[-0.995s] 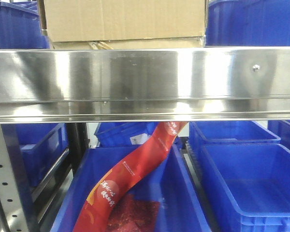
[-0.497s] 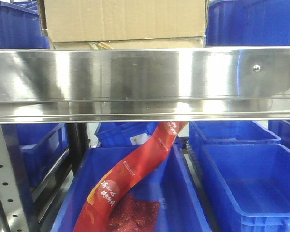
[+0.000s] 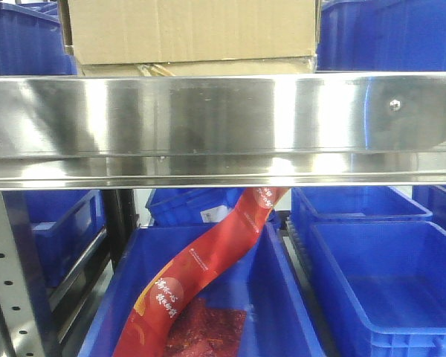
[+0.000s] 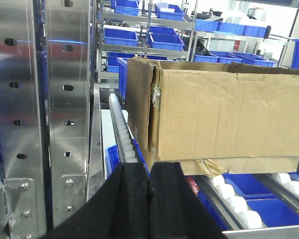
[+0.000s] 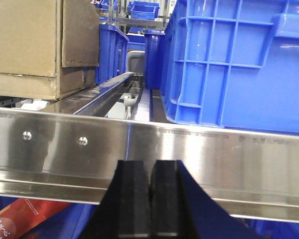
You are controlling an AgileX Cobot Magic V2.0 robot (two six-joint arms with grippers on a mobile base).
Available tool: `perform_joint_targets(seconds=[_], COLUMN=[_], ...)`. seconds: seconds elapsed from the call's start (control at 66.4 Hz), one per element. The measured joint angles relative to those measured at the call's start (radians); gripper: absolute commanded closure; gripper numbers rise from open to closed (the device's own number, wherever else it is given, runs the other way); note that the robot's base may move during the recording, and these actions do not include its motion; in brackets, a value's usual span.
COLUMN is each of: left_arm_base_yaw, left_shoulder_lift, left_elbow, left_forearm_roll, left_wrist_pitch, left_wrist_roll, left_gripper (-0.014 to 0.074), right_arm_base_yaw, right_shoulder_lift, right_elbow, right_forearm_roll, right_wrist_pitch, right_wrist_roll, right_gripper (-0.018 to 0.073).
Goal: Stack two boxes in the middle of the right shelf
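While only one open box is sitting on the shelf [image 3: 223,126], nothing stacked on it, we are judging the stacking not done yet. We are seeing our left tool [image 4: 149,199] and right tool [image 5: 150,199] with pads pressed together, holding nothing.

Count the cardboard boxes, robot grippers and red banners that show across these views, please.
box: 1
grippers, left gripper and right gripper: 2
red banner: 1
Total: 4
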Motion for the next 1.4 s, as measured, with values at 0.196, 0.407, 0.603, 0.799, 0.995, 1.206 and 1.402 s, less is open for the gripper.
perform_joint_targets(seconds=[0.196,0.407,0.603,0.799,0.995,1.206,1.402], left_arm_base_yaw=[0.000,0.000,0.000,0.000,0.063,0.182,0.197], left_shoulder_lift=[0.000,0.000,0.000,-0.004,-0.136,-0.338,-0.445], left_elbow=[0.000,0.000,0.000,0.023,0.193,0.393,0.537], left_forearm_roll=[0.002,0.002,0.002,0.006,0.002,-0.008,-0.145], left_wrist_pitch=[-0.004,-0.004,-0.004,-0.039,-0.144,-0.153,-0.153], left_wrist_roll=[0.000,0.000,0.000,0.000,0.000,0.008,0.177], left_gripper=[0.0707,0.0707,0.0707,0.0707,0.0707,0.0707,0.0707], right_arm_base_yaw=[0.000,0.000,0.000,0.000,0.002,0.002,0.002], right_shoulder_lift=[0.000,0.000,0.000,0.000,0.000,0.000,0.000], right_elbow=[0.000,0.000,0.000,0.000,0.000,0.000,0.000], right_forearm_roll=[-0.004,-0.004,-0.004,-0.004,-0.004,-0.004,-0.004], right_wrist_pitch=[-0.002,-0.002,-0.002,-0.002,-0.002,-0.002,-0.002], right_wrist_roll=[0.004,0.004,0.006,0.006,0.006,0.006,0.006], right_gripper=[0.0720,0.0720,0.0720,0.0720,0.0720,0.0720,0.0720])
